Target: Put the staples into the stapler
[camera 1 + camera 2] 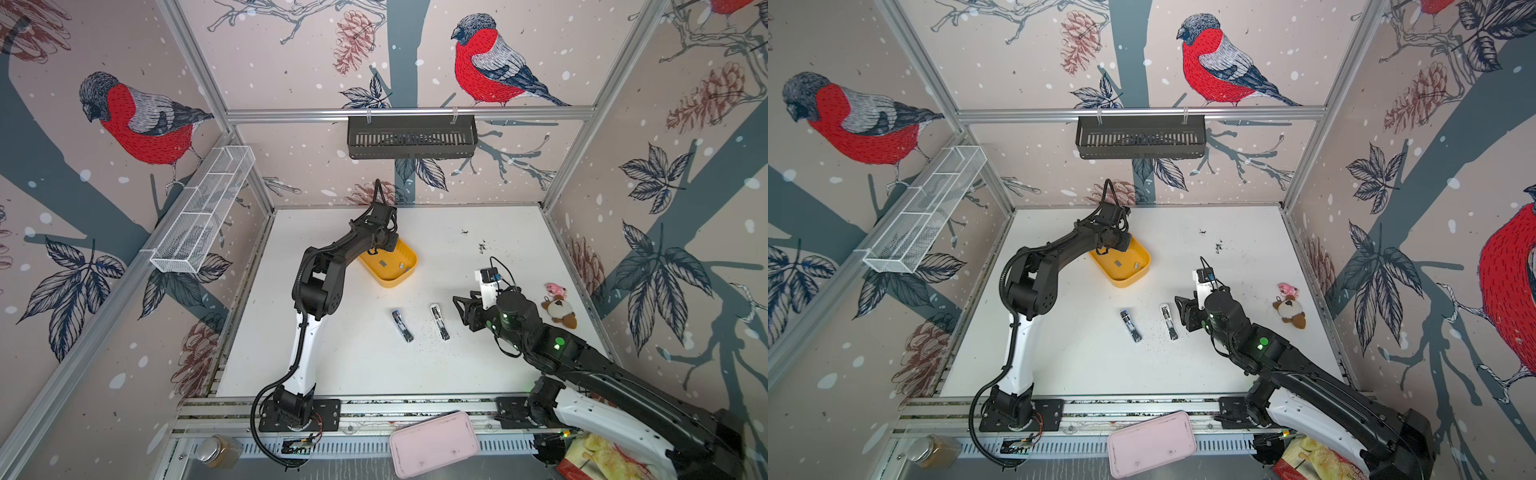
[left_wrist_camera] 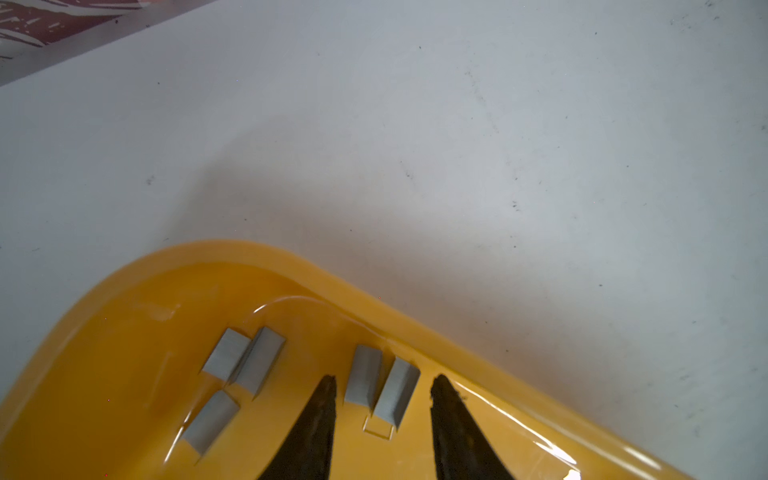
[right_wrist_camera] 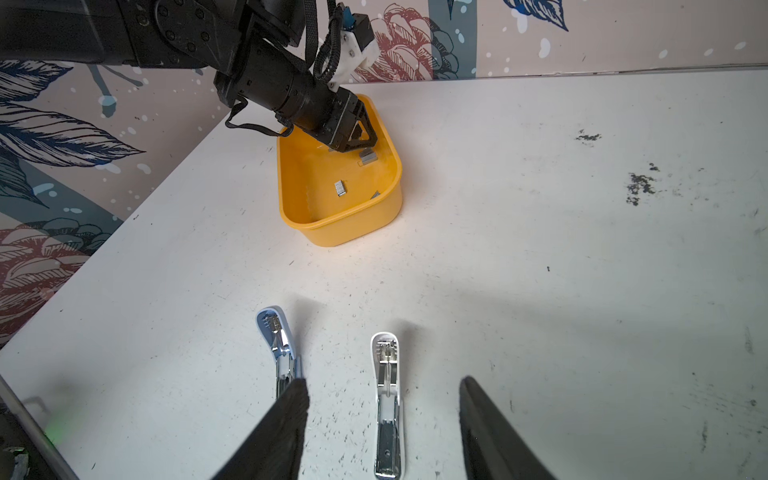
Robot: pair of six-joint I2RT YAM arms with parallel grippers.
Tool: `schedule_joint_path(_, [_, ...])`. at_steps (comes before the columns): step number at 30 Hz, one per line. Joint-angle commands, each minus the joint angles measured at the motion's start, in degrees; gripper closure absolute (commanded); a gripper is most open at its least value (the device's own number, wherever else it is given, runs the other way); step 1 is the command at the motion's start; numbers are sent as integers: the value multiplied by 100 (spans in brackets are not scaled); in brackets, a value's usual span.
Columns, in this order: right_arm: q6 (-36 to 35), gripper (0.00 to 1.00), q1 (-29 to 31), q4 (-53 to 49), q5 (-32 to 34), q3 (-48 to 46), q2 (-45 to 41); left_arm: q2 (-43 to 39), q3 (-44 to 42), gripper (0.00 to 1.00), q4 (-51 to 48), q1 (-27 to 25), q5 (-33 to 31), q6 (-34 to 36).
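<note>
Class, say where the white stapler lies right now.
In both top views the white stapler lies opened flat between the blue stapler and the right tool.

Left end effector (image 2: pixel 384 384), right end effector (image 3: pixel 384 381): jaws apart, nothing gripped

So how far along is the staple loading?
Done: blue stapler and white stapler lie opened flat. In hand: left gripper, jaws open, straddles two staples in the yellow tray; nothing gripped yet. The right gripper hovers open, empty. Remaining: pick, insert, close.
</note>
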Motion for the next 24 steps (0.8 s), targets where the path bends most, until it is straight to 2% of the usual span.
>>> schedule_joint_path(1, [41,41,-4,29,-15,-6,-31,7,39,62,-90,14,-62,10])
schedule_joint_path(5, [38,41,-22,24,3,-6,-45,35,36,73,-143,10,108,-40])
schedule_joint_path(10, [46,41,-16,42,-6,-11,-37,38,7,71,-218,7,549,38])
schedule_joint_path(24, [69,41,-25,47,-2,-76,-90,93,-27,76,-309,13,490,46])
